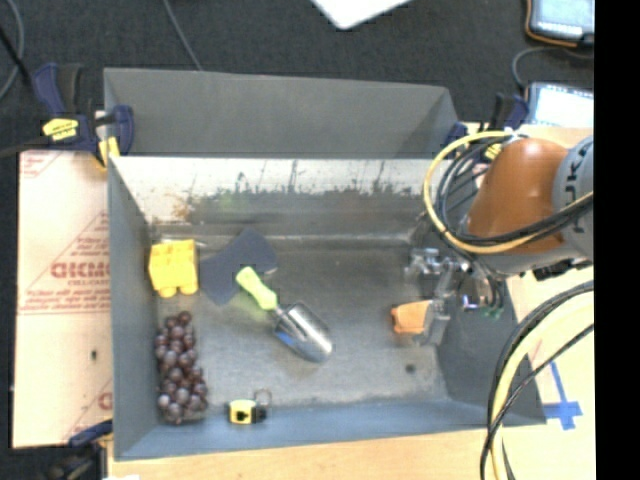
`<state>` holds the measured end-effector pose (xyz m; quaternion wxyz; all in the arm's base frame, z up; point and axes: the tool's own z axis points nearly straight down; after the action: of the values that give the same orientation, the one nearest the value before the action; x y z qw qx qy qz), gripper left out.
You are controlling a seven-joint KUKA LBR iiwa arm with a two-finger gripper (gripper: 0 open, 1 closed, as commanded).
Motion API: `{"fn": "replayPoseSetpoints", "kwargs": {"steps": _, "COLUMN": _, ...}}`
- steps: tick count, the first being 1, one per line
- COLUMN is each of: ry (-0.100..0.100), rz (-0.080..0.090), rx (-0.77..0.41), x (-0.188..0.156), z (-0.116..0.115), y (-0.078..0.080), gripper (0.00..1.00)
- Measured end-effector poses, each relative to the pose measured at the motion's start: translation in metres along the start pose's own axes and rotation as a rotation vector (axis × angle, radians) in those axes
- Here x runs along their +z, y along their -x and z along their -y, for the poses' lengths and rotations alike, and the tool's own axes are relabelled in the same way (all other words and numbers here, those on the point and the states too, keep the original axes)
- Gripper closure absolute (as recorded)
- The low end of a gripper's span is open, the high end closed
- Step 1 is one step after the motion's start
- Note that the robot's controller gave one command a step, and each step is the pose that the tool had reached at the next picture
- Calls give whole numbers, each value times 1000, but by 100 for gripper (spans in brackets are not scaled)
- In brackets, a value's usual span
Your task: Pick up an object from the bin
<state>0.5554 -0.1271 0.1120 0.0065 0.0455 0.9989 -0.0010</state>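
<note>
– Pincer status?
– Can't tell how far open. It's low at the grey bin's right side, with an orange chunk touching its left.
– Rest, left to right?
– Yellow block, purple grapes, tiny yellow tape measure, green-handled trowel. Arm with orange wrist cover reaches in from the right.
</note>
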Motion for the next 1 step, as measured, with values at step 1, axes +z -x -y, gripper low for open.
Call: {"fn": "replayPoseSetpoints", "kwargs": {"steps": 1, "ry": 1, "rz": -2, "rx": -145, "x": 22, "z": 11, "y": 8, "gripper": 0}}
